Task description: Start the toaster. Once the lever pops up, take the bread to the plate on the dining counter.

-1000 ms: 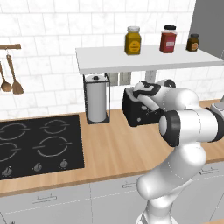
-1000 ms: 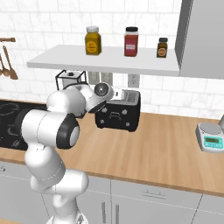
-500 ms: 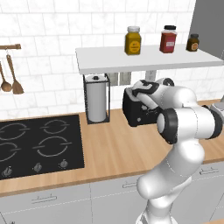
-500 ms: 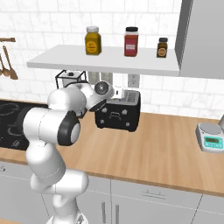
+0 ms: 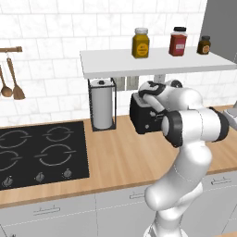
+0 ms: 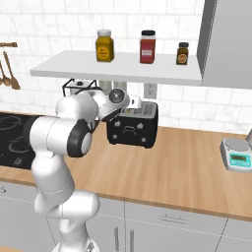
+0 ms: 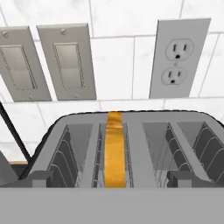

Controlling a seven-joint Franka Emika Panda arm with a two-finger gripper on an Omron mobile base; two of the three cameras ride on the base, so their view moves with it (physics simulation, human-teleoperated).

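Gripper [image 7: 112, 183] hangs over the toaster [image 6: 133, 125], jaws spread wide, nothing between them. In the hand view the two dark tips [image 7: 37, 178] sit low at either side, straddling the slots from above; contact w/ the toaster body cannot be confirmed.

Toaster stands on the wood counter [image 5: 120, 157] at the back wall, under the white shelf [image 6: 118, 68], just beside the paper towel holder [image 5: 102, 104]. Bread [image 7: 114, 151] is in the second slot from the left, edge-on, orange-brown crust up. Wall outlet [image 7: 179, 57] and two switch plates [image 7: 65, 59] behind.

Lever not identifiable in any view, so toaster status (started or not) cannot be told. Plate and dining counter not assessed here.

Risks, by judgement:
- Wide jaws descending as they stand could land on the slot rims or wire guides and shove the toaster toward the wall instead of doing anything useful.
- If lever is on an end face, present pose over the top is off target; a blind push down may miss it or skid off.
- Reaching for bread before pop-up: slice sticks up above the slot, but tips could jam in the slot or crush the slice.
- Arm elbow passes close under shelf; lifting straight up may clip it.
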